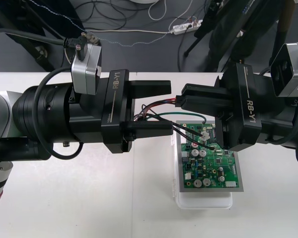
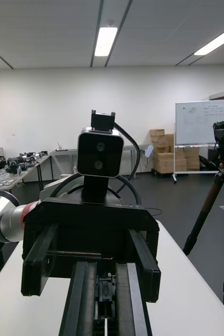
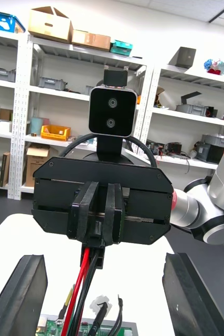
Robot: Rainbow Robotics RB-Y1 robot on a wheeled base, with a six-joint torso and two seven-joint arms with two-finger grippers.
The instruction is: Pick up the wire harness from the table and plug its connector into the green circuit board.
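Now, from the left: the left pincer (image 1: 169,106) is spread, its 2 fingers above and below the harness (image 1: 156,113), whose red, black and green wires loop toward it. The right pincer (image 1: 179,100) is nearer and pinches the harness over the far left corner of the green board (image 1: 213,168). From there the wires drop onto the board, though whether the lower end is seated is unclear. Lettering (image 1: 118,82) on both pincers reads "RB-Y1".

Front steeply overhead, wrists facing closely, harness (image 3: 78,286) between
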